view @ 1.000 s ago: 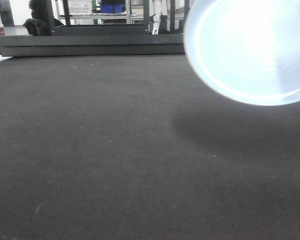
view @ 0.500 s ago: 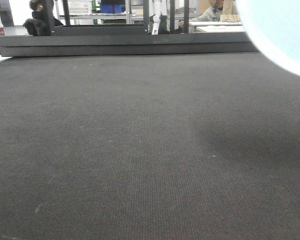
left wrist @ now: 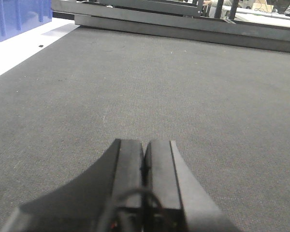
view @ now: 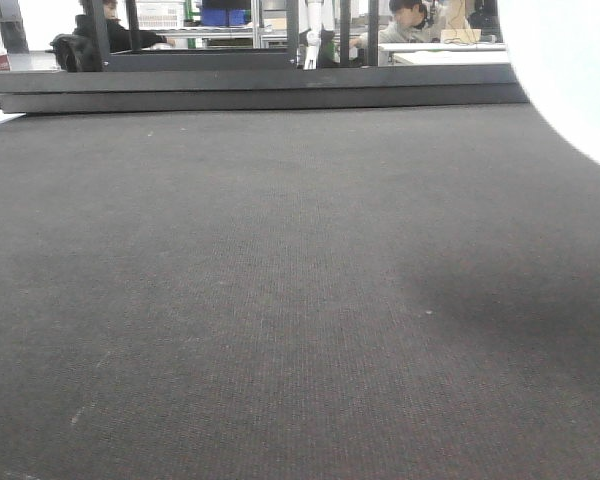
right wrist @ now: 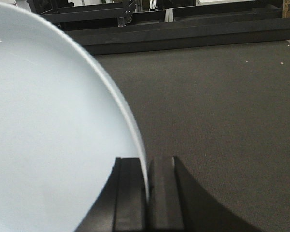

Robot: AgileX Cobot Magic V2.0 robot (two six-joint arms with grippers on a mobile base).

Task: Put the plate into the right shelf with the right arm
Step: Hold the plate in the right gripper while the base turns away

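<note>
While left fingers (left wrist: 130, 179) sit clenched, right fingers (right wrist: 129, 193) pinch the glossy round plate (right wrist: 48, 125).

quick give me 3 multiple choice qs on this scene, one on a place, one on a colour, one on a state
1. Where is the plate in the front view? A) bottom left B) top right C) centre
2. What colour is the bin in the left wrist view? A) red B) green C) blue
3. The right claw is: A) shut on the plate's rim B) open, empty C) shut on nothing
Answers: 1 B, its white curve fills that corner. 2 C, blue plastic at upper left. 3 A, the rim is pinched in it.
</note>
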